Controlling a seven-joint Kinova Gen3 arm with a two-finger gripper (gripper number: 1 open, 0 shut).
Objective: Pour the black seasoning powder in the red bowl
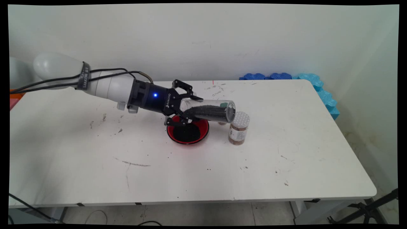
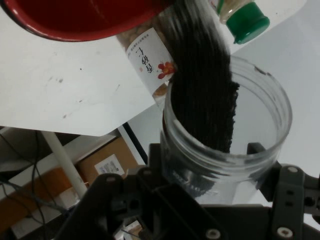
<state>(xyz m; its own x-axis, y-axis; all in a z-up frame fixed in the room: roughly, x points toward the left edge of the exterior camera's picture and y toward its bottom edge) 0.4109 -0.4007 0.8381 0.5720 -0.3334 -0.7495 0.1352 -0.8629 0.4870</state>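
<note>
A: Gripper (image 1: 182, 109) state?

B: Clamped round the mouth end of a clear plastic jar (image 1: 208, 109), fingers closed against its wall. The jar lies nearly on its side in the air, just above the red bowl (image 1: 203, 131), with its far end beside the spice jar (image 1: 239, 128).

A: Contents?

B: Black grains, heaped along the jar's lower side. In the hand view they pour out of the mouth as a dark streak. The red bowl already holds a dark pile of what looks like the same stuff.

A: How will the jar handle?

B: My judgement: light, thin-walled, smooth, so likely to slip or flex under a hard squeeze. The load shifts as the grains slide, so the balance changes with tilt. A hold across the body near the mouth, as now, looks sound.

A: Neighbours?

B: The spice jar stands upright on the worktop (image 1: 95, 165), brown contents, perforated white cap, just right of the bowl. A green-capped bottle (image 2: 248, 22) shows behind the clear jar. Blue foam (image 1: 321, 89) lines the worktop's far right edge.
</note>
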